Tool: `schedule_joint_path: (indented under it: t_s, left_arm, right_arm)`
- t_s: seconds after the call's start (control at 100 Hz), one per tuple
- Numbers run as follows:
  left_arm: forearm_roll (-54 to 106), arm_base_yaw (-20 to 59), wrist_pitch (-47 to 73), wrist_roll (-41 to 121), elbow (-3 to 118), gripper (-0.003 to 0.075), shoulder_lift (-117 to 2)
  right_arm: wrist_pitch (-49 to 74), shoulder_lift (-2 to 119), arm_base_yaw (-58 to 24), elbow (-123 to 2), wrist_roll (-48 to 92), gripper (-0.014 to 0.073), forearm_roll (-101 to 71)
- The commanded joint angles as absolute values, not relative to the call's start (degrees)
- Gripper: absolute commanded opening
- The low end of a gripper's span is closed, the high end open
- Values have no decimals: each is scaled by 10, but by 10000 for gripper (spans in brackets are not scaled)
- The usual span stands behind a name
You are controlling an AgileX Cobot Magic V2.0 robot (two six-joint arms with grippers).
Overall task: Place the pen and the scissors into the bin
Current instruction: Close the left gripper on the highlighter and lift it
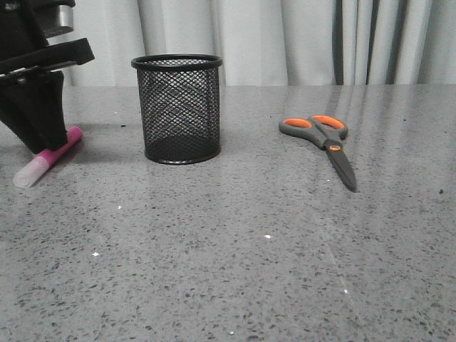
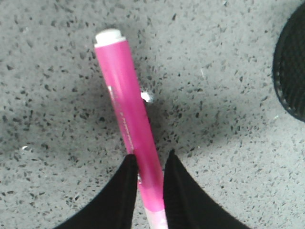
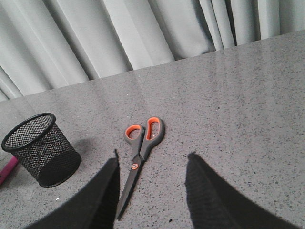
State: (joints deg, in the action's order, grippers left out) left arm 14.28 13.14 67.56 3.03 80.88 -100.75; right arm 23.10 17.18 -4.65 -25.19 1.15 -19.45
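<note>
The magenta pen point(image 1: 51, 157) lies on the table at the far left, its whitish cap towards me. My left gripper point(image 1: 44, 144) is down over it. In the left wrist view the two black fingers of the left gripper point(image 2: 150, 164) stand open on both sides of the pen point(image 2: 125, 105) near its cap end. The black mesh bin point(image 1: 178, 107) stands upright to the right of the pen. The scissors point(image 1: 329, 139) lie closed and flat on the right. My right gripper point(image 3: 152, 162) is open and empty above the table, with the scissors point(image 3: 143, 143) in view between its fingers.
The grey speckled table point(image 1: 235, 263) runs back to a pale curtain point(image 1: 285, 35). The bin's edge shows in the left wrist view point(image 2: 290, 71). The right wrist view shows the bin point(image 3: 40, 148) with a bit of the pen point(image 3: 7, 169) behind it.
</note>
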Motion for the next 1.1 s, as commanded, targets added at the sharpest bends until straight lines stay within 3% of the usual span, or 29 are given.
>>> schedule_joint_path:
  t_s: [0.0,0.22,0.72,0.81,0.95,1.09]
  left_arm:
    - [154,135,668,25,820,109,-983]
    - [151,135,657,25,820,299,-983]
    - [167,135,659,25,820,292,-1025]
    - [167,135,657,29,820,229,-1026]
    - [167,135,653,47,820,-23,-1026]
    - [167,135,641,48,820,-22,-1022]
  right_arm:
    - [191,181,-48,-273,18,289,-192]
    - [192,181,-48,-273,18,289,-192]
    - [193,181,-48,-273,18,289,-192]
    - [193,181,-48,-273,18,289,-192]
    - [193,181,-48,-273,18,289,-192]
    - [193,181,-48,-273,18,289,-192]
